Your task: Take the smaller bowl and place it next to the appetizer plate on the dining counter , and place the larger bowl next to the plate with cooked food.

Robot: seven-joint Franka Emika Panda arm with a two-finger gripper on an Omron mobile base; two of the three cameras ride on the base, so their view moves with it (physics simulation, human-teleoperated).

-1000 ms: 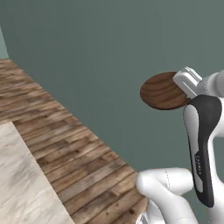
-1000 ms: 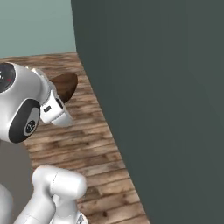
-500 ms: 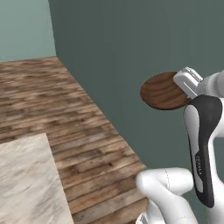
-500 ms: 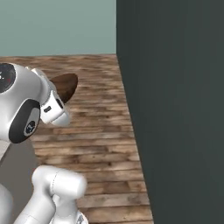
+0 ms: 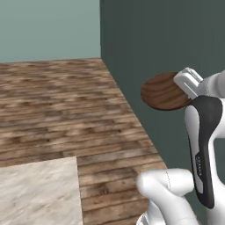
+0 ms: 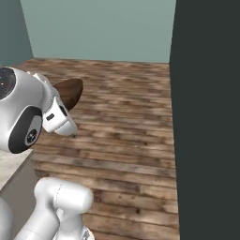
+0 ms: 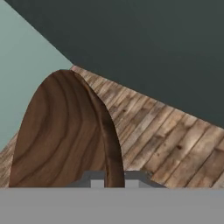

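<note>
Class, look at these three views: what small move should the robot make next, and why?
Probably keep the hand shut on the smaller bowl and turn the base toward the dining counter. The bowl is carried high over bare wood floor, with no plate in view.

Both base views look forward and down from behind the arm, sharing the plank floor point(image 5: 66, 110) and dark wall point(image 6: 206, 117). The hand view sits close against the bowl point(image 7: 65, 140), facing that floor and wall.
</note>
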